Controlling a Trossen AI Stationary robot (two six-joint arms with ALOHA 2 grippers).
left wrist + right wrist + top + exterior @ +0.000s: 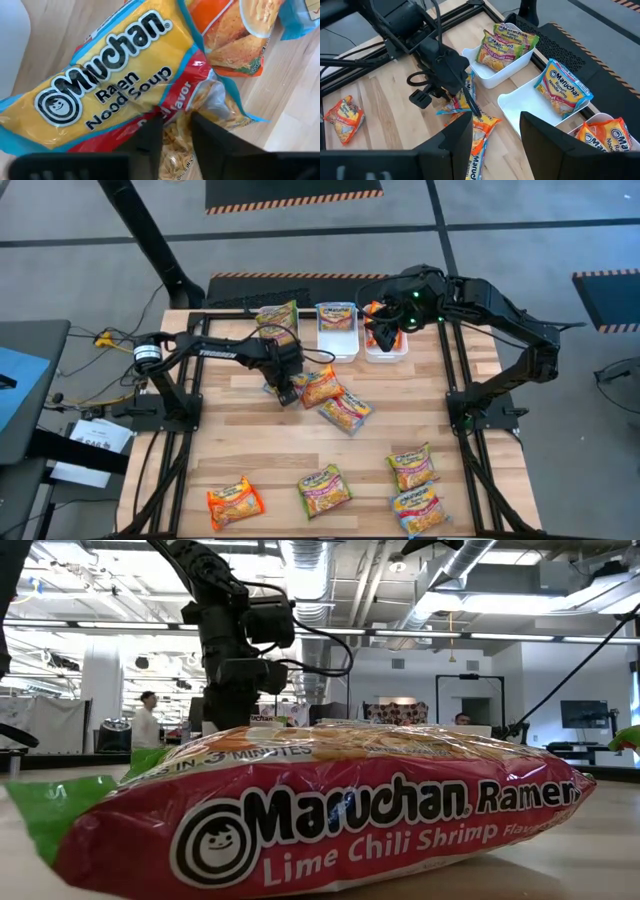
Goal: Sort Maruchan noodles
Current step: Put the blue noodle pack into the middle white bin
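Three white bins stand at the table's far edge: one with green-edged packets (278, 318), one with a blue-edged packet (337, 320), one with two orange packets (388, 345). My left gripper (287, 390) is at the table's middle, shut on a blue-edged Maruchan packet (110, 90). An orange packet (320, 385) and another blue-edged one (346, 411) lie flat beside it. My right gripper (495, 145) hovers open over the orange bin (600, 135). Several more packets lie flat along the near edge (325, 488). My left gripper pinches the blue-edged packet between its two fingers (150, 137) at one end, by the clear window showing noodles (177, 135). The fingers come from above, pointing down. In the right wrist view the packet (465, 97) lies on the table below them, its lower end near the orange packet (482, 125).
Black frame rails (460, 370) run along the table's left and right sides. A green-edged Lime Chili Shrimp packet (320, 810) fills the low view. Bare wood (250, 440) lies between the middle packets and the near-edge row. People stand in the room behind (148, 725).
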